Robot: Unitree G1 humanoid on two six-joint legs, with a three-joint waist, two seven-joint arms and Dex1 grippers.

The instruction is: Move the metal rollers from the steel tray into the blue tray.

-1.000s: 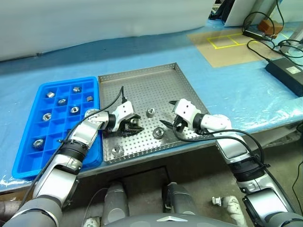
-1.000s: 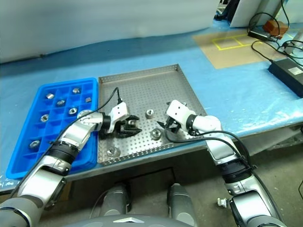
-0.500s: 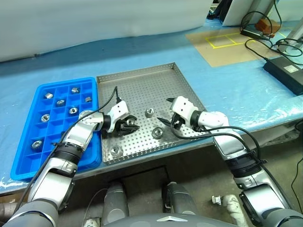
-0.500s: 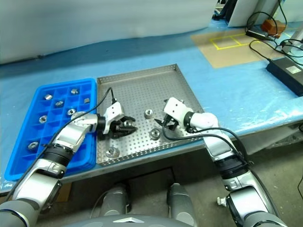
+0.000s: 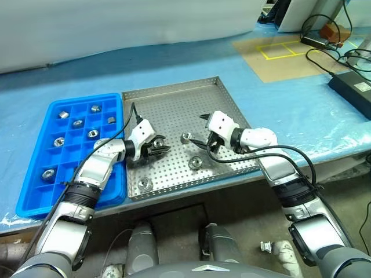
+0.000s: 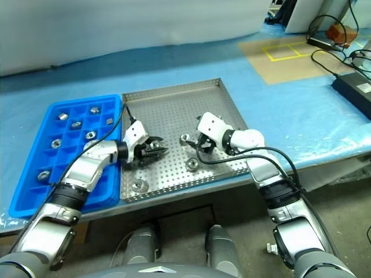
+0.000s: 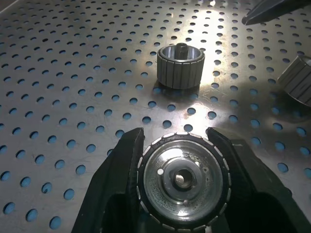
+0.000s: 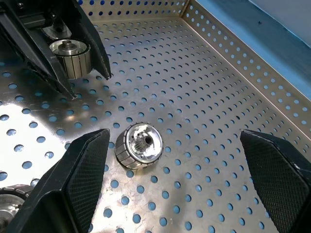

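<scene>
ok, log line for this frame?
left tool: shut on roller | right tool: open, nothing between fingers | steel tray: three loose

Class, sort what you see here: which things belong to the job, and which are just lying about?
Belonging to the job:
metal rollers
steel tray
blue tray
left gripper, holding a roller
right gripper, open

Lying about:
black box
cables
cardboard sheet

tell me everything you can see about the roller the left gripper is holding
The held roller is a small silvery metal cylinder with a fine ribbed rim, a shiny flat end face and a small central hole. The left gripper is shut on it, one black finger pressing each side. It is seen end-on in the left wrist view, above the perforated floor of the steel tray, with another roller standing on the tray floor just beyond.
</scene>
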